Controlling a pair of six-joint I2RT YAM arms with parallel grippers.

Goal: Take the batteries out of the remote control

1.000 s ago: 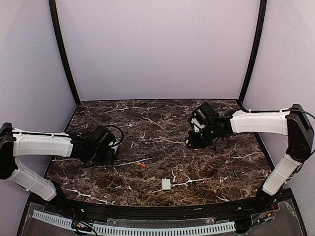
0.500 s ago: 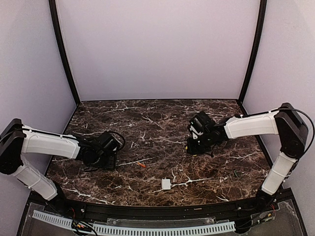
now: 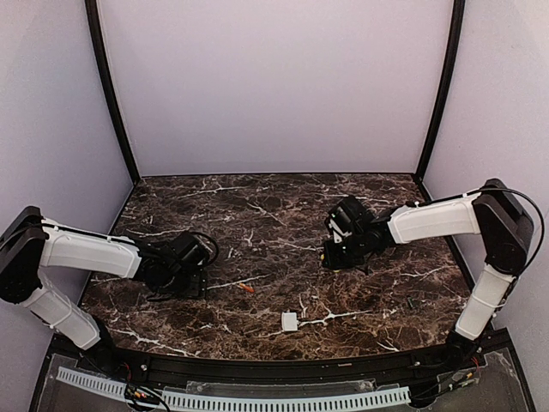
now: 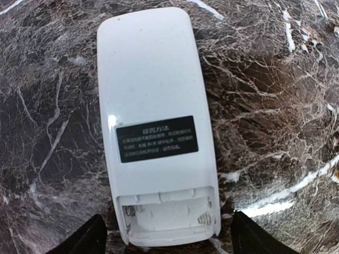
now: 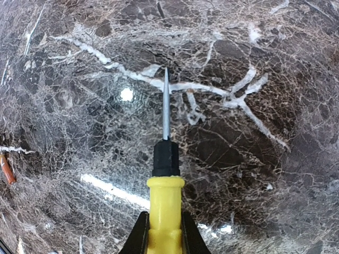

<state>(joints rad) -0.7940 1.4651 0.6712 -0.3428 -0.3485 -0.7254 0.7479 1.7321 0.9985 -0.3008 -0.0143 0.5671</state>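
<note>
The remote control (image 4: 153,121) lies back up on the marble table, white with a black label. Its battery compartment (image 4: 169,214) is open and shows only springs. My left gripper (image 4: 168,221) is open, its fingers (image 4: 85,241) standing on either side of the compartment end without touching it. In the top view the left gripper (image 3: 184,268) hides the remote. An orange-red battery (image 3: 246,288) lies on the table; it also shows in the right wrist view (image 5: 6,168). A dark greenish battery (image 3: 412,302) lies at the right. My right gripper (image 5: 163,219) is shut on a yellow-handled screwdriver (image 5: 165,193), low over the table (image 3: 339,249).
A small white square cover piece (image 3: 289,322) lies near the front edge. The screwdriver's metal tip (image 5: 166,100) points at bare marble. Black frame posts (image 3: 111,94) and grey walls close in the back and sides.
My right gripper has moved lower with the screwdriver. My left gripper has moved lower and nearer over the remote.
</note>
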